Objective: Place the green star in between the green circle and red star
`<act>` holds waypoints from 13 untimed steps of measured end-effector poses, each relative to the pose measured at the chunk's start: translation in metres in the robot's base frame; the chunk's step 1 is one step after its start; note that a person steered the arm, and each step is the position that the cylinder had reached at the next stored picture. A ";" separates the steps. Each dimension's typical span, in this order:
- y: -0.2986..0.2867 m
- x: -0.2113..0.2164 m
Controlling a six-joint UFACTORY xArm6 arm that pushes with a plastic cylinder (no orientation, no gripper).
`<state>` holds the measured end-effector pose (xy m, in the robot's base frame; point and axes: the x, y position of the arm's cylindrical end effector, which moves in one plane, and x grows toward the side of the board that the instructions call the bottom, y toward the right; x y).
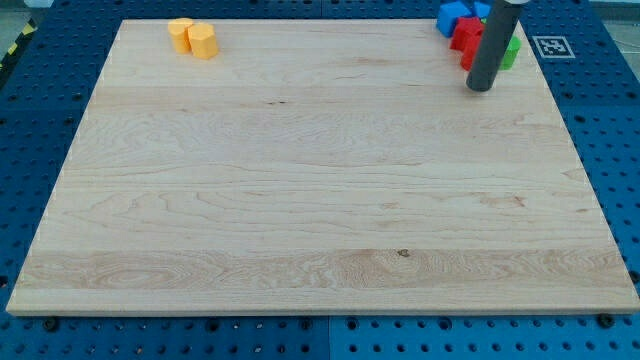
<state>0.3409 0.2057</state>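
board (320, 200): pale wood, visible grain | my tip (481, 87): plain dark rod end resting on the board at the view's top right; nothing pinched | green block (512, 52) (shape hidden by rod) just right of rod; red block (465, 40) left; blue blocks (452, 16) above | two yellow blocks (193, 37) top left

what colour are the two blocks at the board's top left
Yellow-orange, both blocks; the camera view, the only one, shows them clearly.

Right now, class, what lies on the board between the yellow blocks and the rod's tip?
Nothing: in the camera view, only bare board runs from the yellow blocks to my tip, which sits by the red block.
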 end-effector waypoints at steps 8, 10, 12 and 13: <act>0.128 -0.145; 0.110 -0.150; 0.092 -0.149; 0.046 -0.149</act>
<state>0.1920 0.2513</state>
